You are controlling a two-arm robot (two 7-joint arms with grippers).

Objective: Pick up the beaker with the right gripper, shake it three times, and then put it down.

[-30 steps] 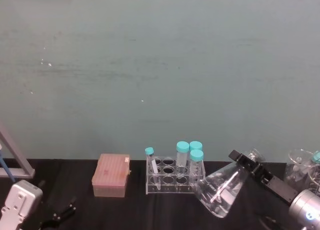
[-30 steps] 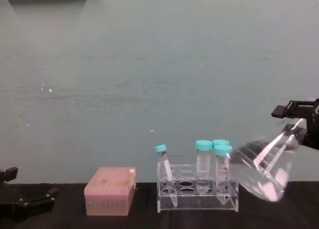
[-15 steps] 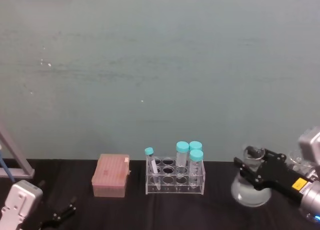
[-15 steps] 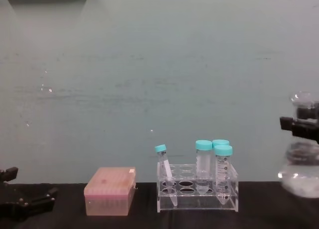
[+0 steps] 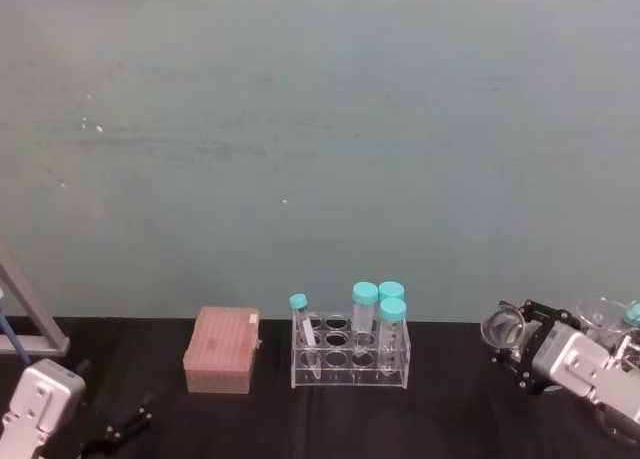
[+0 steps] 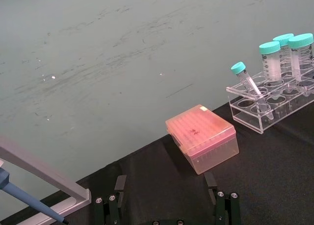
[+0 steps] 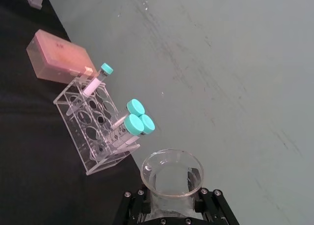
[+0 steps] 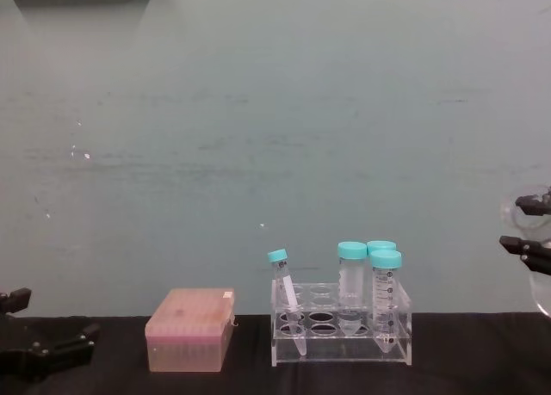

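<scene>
At the lab bench, the right gripper [image 7: 172, 201] is clamped on the neck of the beaker [image 5: 503, 329], one black finger on each side just under the flared rim, some way to the right of the tube rack [image 5: 350, 354] and apart from it. From the head camera the glass appears tipped, its mouth turned toward the rack; whether its base touches the black table [image 5: 450, 419] cannot be told. The pick-up looks done. How many of the three shakes have been made cannot be read from this moment, and the set-down and release are not yet done. The left gripper [image 6: 168, 205] sits parked far to the left of the rack, beyond the pink box [image 5: 222, 349] – fingers spread, holding nothing
</scene>
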